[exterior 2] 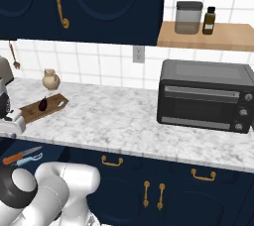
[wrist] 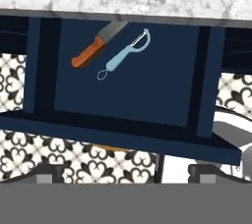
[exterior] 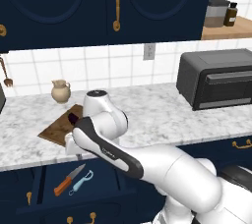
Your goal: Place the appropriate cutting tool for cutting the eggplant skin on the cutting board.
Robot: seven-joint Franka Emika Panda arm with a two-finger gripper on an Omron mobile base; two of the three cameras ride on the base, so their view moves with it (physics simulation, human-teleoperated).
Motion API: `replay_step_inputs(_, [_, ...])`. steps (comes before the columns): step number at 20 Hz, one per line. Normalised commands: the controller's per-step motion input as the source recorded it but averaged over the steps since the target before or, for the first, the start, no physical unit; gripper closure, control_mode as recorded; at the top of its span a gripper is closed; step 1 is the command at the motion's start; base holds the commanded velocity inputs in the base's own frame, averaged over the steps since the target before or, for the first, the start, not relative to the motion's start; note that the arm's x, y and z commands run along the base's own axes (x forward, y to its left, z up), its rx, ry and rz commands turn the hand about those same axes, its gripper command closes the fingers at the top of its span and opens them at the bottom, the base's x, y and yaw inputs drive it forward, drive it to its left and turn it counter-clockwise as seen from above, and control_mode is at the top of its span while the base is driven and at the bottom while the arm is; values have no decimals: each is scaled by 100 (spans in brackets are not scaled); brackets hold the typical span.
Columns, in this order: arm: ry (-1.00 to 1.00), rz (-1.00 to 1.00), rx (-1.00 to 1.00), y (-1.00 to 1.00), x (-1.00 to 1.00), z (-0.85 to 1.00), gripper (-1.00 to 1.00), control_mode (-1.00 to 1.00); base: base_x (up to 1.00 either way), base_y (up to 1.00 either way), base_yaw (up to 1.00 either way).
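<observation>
Claw [wrist: 126, 171] tips are seen as two small dark stubs at the bottom of the hand view, set well apart with nothing between them — the claw is open and empty. It is poised above an open drawer [wrist: 123, 115] below the marble tabletop [exterior: 162, 115], looking down into it.

Inside the drawer the peeler [wrist: 123, 56] is seen lying flat, its light-blue handle and pale looped head laid on a slant. It is well apart from the claw tips, toward the upper middle of the hand view and slightly left of the midline between them. Just beside it lies the orange-handled knife [wrist: 93, 48], roughly parallel, with a small gap between the two; part of its grey blade is hidden under the tabletop edge.

In the left base view the peeler [exterior: 81, 182] and knife [exterior: 69, 179] are seen in the drawer, below the hand.

On the tabletop the cutting board [exterior: 58, 127] is laid flat — the dark eggplant [exterior 2: 43, 104] rests on it. A small beige jug [exterior: 60, 91] stands behind the board by the tiled wall, and a dark toaster oven [exterior: 216, 78] sits far to the right.
</observation>
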Motion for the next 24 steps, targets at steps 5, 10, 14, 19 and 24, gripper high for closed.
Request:
replay_step_inputs(5, [-9,0,-3,7,0,-18,-100,-100,0,0,0])
replay_step_inputs(10, [-2,0,0,0,0,-3,-100,-100,0,0,0])
replay_step_inputs(14, [0,0,0,0,4,-18,-100,-100,0,0,0])
replay_step_inputs(19, [0,-1,2,0,0,-25,-100,-100,0,0,0])
replay_step_inputs(24, [0,-2,3,-3,0,-13,-100,-100,0,0,0])
